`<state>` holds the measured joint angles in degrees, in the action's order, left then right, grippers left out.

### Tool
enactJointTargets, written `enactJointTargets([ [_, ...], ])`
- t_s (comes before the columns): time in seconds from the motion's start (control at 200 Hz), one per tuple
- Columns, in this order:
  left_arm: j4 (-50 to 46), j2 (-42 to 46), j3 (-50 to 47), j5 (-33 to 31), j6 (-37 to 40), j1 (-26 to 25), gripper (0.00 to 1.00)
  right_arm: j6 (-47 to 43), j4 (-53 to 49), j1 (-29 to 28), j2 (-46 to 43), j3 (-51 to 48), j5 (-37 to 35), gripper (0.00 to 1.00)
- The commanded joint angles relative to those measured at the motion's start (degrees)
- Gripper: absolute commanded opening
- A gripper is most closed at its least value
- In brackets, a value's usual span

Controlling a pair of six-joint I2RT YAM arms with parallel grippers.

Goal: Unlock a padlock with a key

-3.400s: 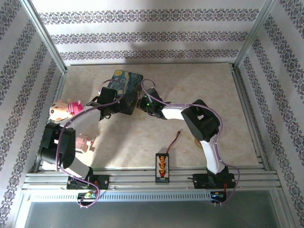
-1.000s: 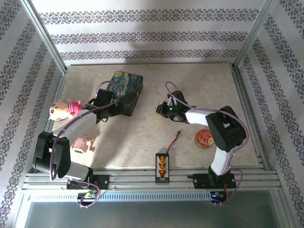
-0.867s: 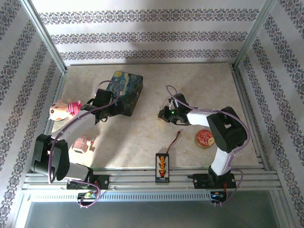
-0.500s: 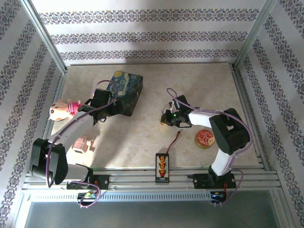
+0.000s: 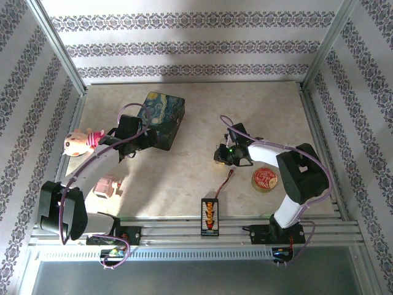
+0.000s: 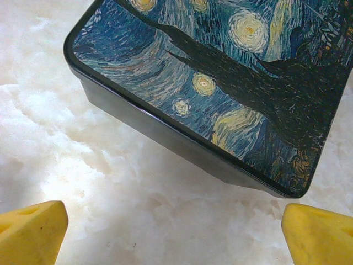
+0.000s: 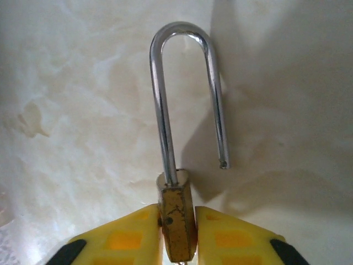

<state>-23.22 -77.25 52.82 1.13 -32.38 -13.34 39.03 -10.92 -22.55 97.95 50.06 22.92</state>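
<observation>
The padlock (image 7: 177, 221) has a small brass body, and its silver shackle (image 7: 160, 110) stands swung open with one end free. My right gripper (image 7: 177, 234) is shut on the brass body, one yellow finger (image 7: 124, 240) pressed against each side, low over the marble table. In the top view that gripper (image 5: 222, 155) is right of centre. The key is hidden. My left gripper (image 6: 176, 237) is open, with bare table between its fingers, just short of the near corner of the dark-blue painted box (image 6: 220, 83). From above, the left gripper (image 5: 136, 142) sits by the box (image 5: 161, 117).
A pink pig toy (image 5: 80, 142) and a smaller pink thing (image 5: 108, 184) lie by the left arm. A round red tin (image 5: 264, 179) sits near the right arm. A black battery pack (image 5: 209, 216) with a red-black wire (image 5: 227, 181) lies at the front.
My right gripper has left the box and moved right and toward the front, carrying the padlock. The left gripper stays open beside the box while its arm shifts slightly.
</observation>
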Motion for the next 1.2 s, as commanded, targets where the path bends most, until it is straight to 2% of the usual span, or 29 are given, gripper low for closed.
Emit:
enactJointTargets([
  [0.0, -1.50, 1.40, -0.29, 0.28, -1.01, 1.11, 0.99, -1.71, -4.04, 0.74, -1.18, -0.23, -2.52, 0.23],
  [0.38, -0.93, 1.57, -0.61, 1.57, -1.93, 2.34, 0.99, -3.99, -9.79, 1.10, -4.79, 1.55, -7.27, 0.33],
  [0.565, 0.58, 1.47, -0.96, 3.31, -3.24, 3.72, 0.99, -5.76, -14.93, 1.10, -9.11, 4.49, -11.27, 0.37],
  [0.785, 3.79, -0.84, -1.12, 6.52, -5.51, 5.64, 0.99, -7.89, -14.77, 0.62, -11.58, 10.70, -12.46, 0.39],
  [0.929, 7.19, -3.13, -1.33, 9.63, -7.57, 7.94, 1.00, -11.22, -13.71, -0.69, -7.35, 19.43, -11.93, 0.40],
  [1.114, 11.03, -5.40, -1.67, 12.93, -10.13, 10.15, 0.96, -16.07, -10.41, -1.27, 5.12, 34.99, -8.54, 0.41],
  [1.174, 11.42, -5.70, -1.59, 12.85, -10.32, 10.36, 0.95, -16.85, -9.63, -1.49, 10.40, 41.24, -6.33, 0.61],
  [1.194, 11.57, -5.78, -1.63, 12.71, -10.41, 10.44, 0.94, -17.19, -9.57, -1.53, 12.02, 43.51, -5.79, 0.63],
])
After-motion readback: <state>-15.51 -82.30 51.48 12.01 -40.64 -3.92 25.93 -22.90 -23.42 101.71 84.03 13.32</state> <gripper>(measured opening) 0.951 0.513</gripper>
